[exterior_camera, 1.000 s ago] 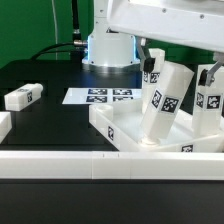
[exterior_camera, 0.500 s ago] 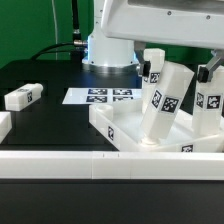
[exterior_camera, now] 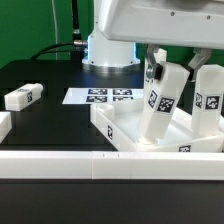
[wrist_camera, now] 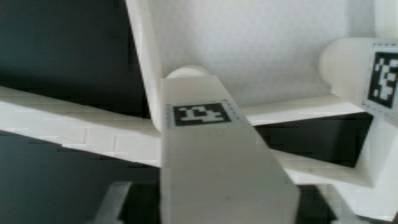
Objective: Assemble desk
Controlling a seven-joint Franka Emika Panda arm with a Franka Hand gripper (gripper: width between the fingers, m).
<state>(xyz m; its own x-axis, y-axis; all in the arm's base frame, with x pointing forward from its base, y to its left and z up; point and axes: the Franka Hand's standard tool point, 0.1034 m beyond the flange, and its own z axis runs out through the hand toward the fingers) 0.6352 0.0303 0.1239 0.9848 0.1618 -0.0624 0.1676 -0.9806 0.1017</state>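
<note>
- Black table (exterior_camera: pixel 50 75) under a green backdrop (exterior_camera: pixel 30 25); marker board (exterior_camera: pixel 108 96) flat at mid-table, long white rail (exterior_camera: pixel 60 165) along the near edge.
- On the exterior view's right: desk top (exterior_camera: pixel 115 128), tray side up, with a tilted leg (exterior_camera: pixel 158 105) footed in its near corner socket.
- Long axis of that leg: steep but not plumb, foot low and near, head leaning up toward the exterior view's right.
- Directly over the head: gripper (exterior_camera: pixel 170 65), one finger on either side of the upper end, reaching down almost along the leg's length.
- Jaws partly drawn in around the head; cannot tell whether already pinching or just short of contact.
- Probably next: bring the head over the foot to seat the leg square.
- Elsewhere: second leg (exterior_camera: pixel 208 105) upright farther right, loose leg (exterior_camera: pixel 22 97) lying well apart at the left.
</note>
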